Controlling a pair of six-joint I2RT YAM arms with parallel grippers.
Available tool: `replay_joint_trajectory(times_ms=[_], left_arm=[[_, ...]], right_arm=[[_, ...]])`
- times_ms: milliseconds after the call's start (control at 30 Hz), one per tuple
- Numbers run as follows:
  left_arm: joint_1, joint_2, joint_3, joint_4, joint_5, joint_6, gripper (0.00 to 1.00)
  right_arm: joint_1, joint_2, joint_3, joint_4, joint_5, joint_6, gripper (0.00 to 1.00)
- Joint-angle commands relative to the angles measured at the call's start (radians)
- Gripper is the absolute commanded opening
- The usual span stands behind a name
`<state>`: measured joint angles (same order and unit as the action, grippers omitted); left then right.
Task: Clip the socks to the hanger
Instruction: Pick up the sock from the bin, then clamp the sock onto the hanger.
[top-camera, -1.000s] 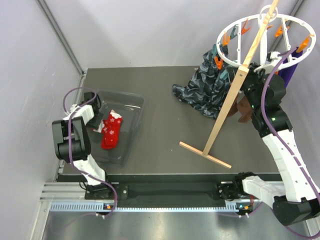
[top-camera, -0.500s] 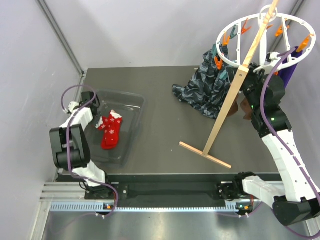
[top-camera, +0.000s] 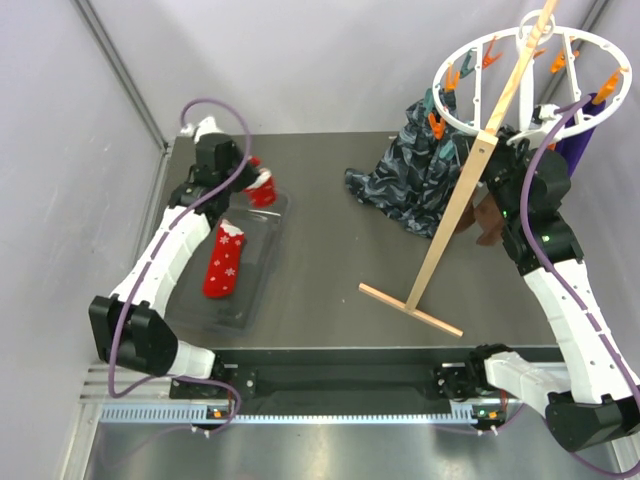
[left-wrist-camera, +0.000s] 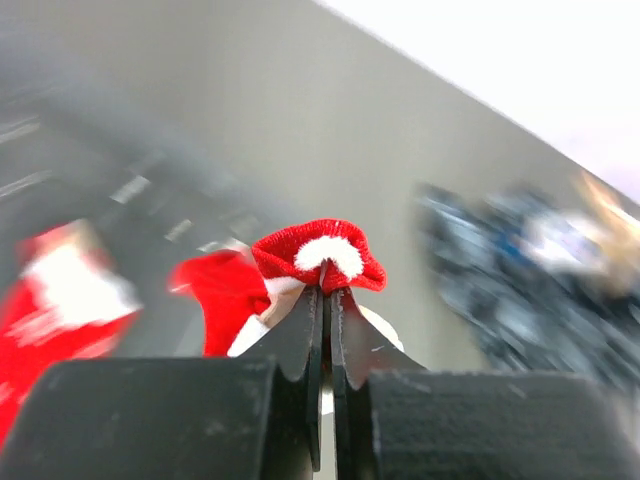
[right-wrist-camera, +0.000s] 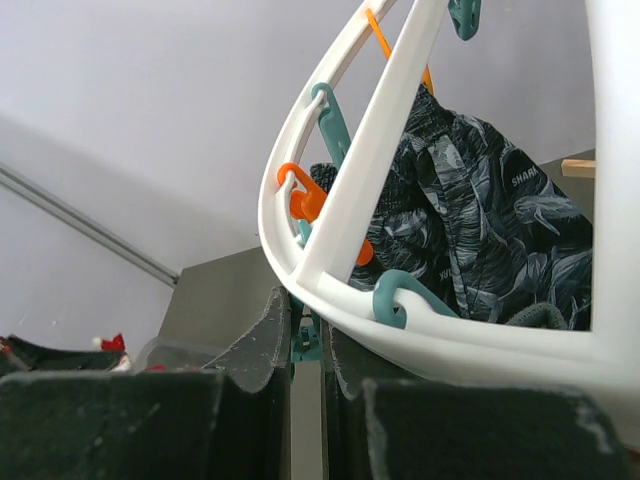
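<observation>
Left wrist view shows us the left gripper (left-wrist-camera: 326, 278) pinching a red sock (left-wrist-camera: 300, 243), well left of the hanger (right-wrist-camera: 365, 140); in the right wrist view we see the right gripper (right-wrist-camera: 305, 325) pressed together under its rim.

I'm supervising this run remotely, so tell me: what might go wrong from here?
1. The left gripper pinches only the cuff edge of the red sock, so the sock may slip out on the way across.
2. The hanger sits on a leaning pole. The right gripper, shut on a teal clip, might tug the ring and tip it.
</observation>
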<state>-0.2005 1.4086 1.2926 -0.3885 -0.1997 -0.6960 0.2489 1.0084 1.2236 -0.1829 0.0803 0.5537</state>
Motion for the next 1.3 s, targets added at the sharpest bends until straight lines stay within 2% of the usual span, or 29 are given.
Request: replay_joint_trajectory(times_ms=[0, 33, 233, 267, 367, 567, 733, 900, 1133, 1267], left_arm=[[-0.097, -0.004, 0.086, 0.172, 0.268, 0.174, 0.0], [-0.123, 0.019, 0.117, 0.197, 0.348, 0.229, 0.0], [-0.359, 0.113, 0.232, 0.278, 0.396, 0.412, 0.0], [-0.393, 0.125, 0.243, 0.292, 0.44, 0.42, 0.0], [-0.428, 0.188, 0.3, 0.332, 0.564, 0.409, 0.0], [-0.546, 0.276, 0.364, 0.379, 0.582, 0.493, 0.0], [-0.573, 0.319, 0.378, 0.482, 0.644, 0.475, 0.0], [-0.605, 0.334, 0.389, 0.54, 0.64, 0.516, 0.0], [-0.623, 0.398, 0.48, 0.479, 0.646, 0.51, 0.0], [-0.652, 0.45, 0.583, 0.396, 0.571, 0.543, 0.0]], right_arm=[[0.013, -0.004, 0.007, -0.043, -0.062, -0.005, 0.0], [0.013, -0.002, 0.005, -0.041, -0.063, -0.003, 0.0], [0.013, 0.001, 0.007, -0.044, -0.076, 0.003, 0.0], [0.013, 0.001, 0.007, -0.046, -0.074, 0.003, 0.0], [0.015, 0.004, 0.004, -0.046, -0.076, 0.006, 0.0], [0.013, 0.007, 0.001, -0.038, -0.117, 0.015, 0.0], [0.013, 0.002, 0.004, -0.039, -0.122, 0.02, 0.0], [0.013, -0.001, -0.003, -0.038, -0.125, 0.025, 0.0], [0.013, -0.011, -0.003, -0.038, -0.129, 0.025, 0.0], [0.015, -0.016, -0.006, -0.038, -0.131, 0.02, 0.0]])
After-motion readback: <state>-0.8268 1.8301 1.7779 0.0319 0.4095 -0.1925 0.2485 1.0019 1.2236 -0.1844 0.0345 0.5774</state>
